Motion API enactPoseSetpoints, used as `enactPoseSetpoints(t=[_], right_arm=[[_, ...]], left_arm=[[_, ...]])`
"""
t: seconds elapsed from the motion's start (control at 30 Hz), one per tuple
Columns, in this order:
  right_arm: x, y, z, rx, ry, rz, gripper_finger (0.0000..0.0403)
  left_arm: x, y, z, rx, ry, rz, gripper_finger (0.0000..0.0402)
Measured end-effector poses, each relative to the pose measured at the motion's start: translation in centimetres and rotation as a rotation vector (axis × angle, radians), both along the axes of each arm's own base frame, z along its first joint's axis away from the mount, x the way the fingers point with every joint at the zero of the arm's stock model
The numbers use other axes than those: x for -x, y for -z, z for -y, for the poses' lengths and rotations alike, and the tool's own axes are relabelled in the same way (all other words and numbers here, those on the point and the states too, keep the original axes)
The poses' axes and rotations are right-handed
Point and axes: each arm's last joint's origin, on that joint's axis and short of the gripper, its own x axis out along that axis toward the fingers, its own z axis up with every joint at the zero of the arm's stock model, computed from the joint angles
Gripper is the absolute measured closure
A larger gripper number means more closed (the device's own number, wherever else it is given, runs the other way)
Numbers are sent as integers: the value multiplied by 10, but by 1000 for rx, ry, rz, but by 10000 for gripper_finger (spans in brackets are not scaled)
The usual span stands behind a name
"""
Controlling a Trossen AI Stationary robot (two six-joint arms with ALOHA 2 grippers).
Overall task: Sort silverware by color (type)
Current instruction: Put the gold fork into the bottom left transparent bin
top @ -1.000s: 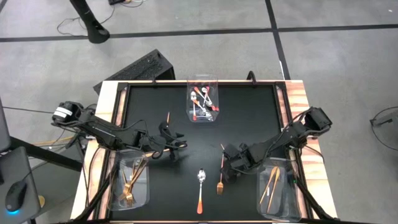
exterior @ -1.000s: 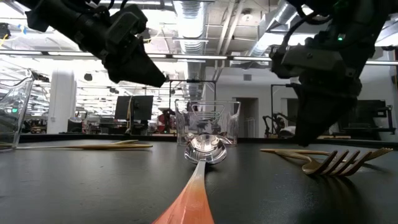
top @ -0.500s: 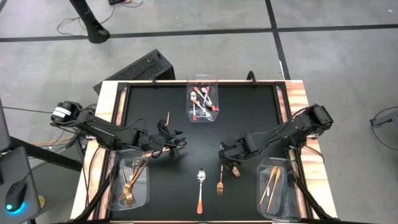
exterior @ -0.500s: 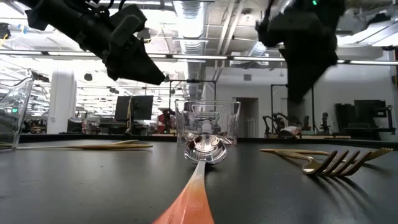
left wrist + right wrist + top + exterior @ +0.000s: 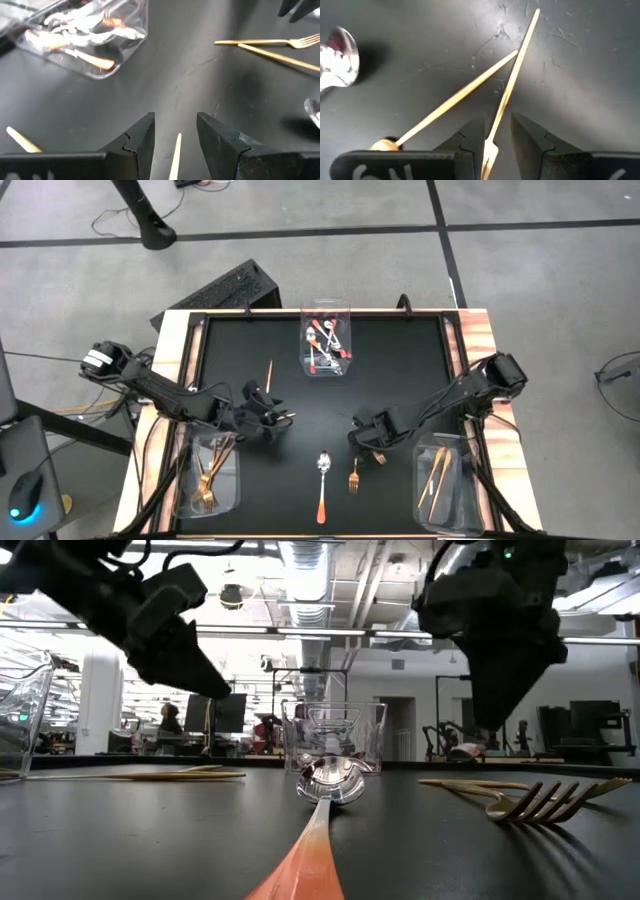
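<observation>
1. Silverware lies on the black table (image 5: 400, 360) and in three clear bins.
2. Back bin (image 5: 326, 340): spoons with silver bowls and orange-red handles, heaped together.
3. Left front bin (image 5: 208, 476): gold forks. Right front bin (image 5: 443, 484): slim gold knives.
4. Loose spoon (image 5: 322, 485), front centre: shiny silver bowl, tapering orange-red handle pointing toward the front edge.
5. Loose fork (image 5: 354, 476), just right of that spoon: gold-copper, slim, lying flat with its handle under the right tool.
6. Copper stick (image 5: 269, 375), left of centre, lying apart from the rest.
7. Left tool (image 5: 272, 420): low over the table near the left front bin, fingers (image 5: 142, 142) parted, a thin gold utensil (image 5: 174, 159) showing in the gap; whether it is gripped cannot be told.
8. Right tool (image 5: 368, 438): above the fork handle, fingers (image 5: 470, 137) narrowly parted astride another thin gold fork (image 5: 512, 82) that crosses the fork handle; a firm grip cannot be confirmed.
</observation>
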Motion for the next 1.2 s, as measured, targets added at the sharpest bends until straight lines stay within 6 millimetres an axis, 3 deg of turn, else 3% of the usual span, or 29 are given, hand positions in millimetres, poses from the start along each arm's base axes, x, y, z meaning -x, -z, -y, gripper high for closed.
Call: enactPoseSetpoints(t=[0.4, 0.73, 0.97, 1.07, 1.2], right_arm=[[-13, 39, -1, -41, 1, -110, 291], [-13, 55, -6, -34, -33, -178, 313], [-14, 49, -2, 13, -57, -134, 390], [-14, 40, 3, 86, -51, -79, 388], [-14, 14, 14, 211, -45, 42, 388]], left_arm=[[4, 6, -3, 16, -27, -1, 267], [4, 7, -3, 5, -22, -6, 267], [3, 6, -2, 24, -17, 0, 267], [3, 6, -2, 27, -15, 0, 267], [3, 6, -2, 19, -25, 10, 267]])
